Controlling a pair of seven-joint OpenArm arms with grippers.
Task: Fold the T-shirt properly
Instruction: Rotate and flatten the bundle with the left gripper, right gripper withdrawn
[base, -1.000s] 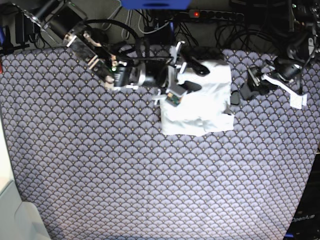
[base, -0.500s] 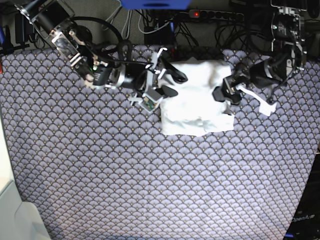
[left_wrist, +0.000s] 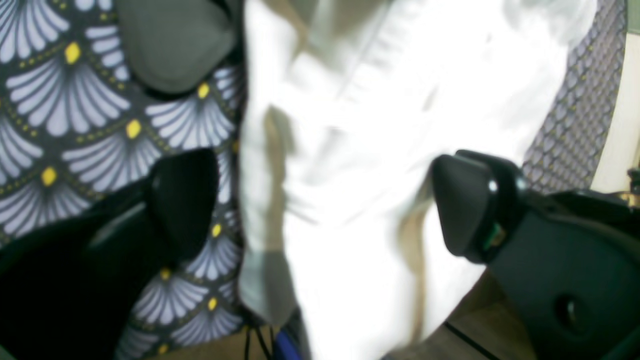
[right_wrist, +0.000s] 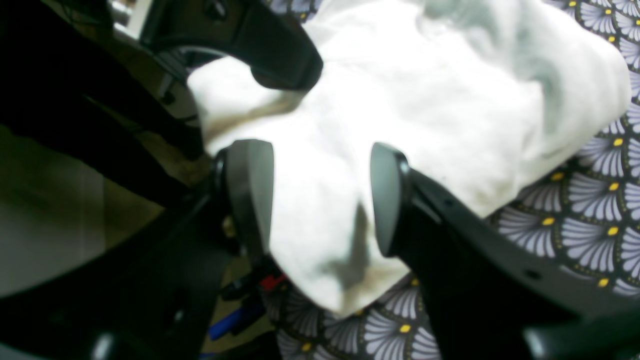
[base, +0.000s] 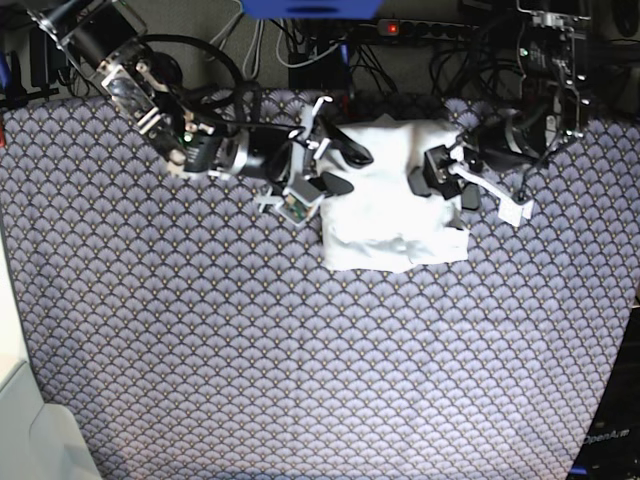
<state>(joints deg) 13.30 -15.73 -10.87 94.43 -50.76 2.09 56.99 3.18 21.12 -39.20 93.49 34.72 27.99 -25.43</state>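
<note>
The white T-shirt (base: 395, 205) lies as a folded, wrinkled bundle near the back of the patterned tablecloth (base: 300, 350). My right gripper (base: 335, 168) is at its left edge. In the right wrist view that gripper (right_wrist: 320, 192) is open, with the T-shirt (right_wrist: 450, 100) showing between and below the fingers (right_wrist: 250, 190). My left gripper (base: 432, 176) is at the bundle's right edge. Seen from the left wrist, it (left_wrist: 320, 205) stands wide open astride the T-shirt (left_wrist: 380, 115) edge, one finger (left_wrist: 182, 200) over the tablecloth, the other over the cloth.
A power strip (base: 430, 30) and tangled cables run along the table's back edge behind both arms. A white box-like object (base: 25, 420) sits at the lower left corner. The tablecloth's right edge drops off near a dark stand (base: 610, 440).
My right gripper has drawn back left from over the T-shirt to its left edge. My left gripper has come in from the right to the T-shirt's right edge.
</note>
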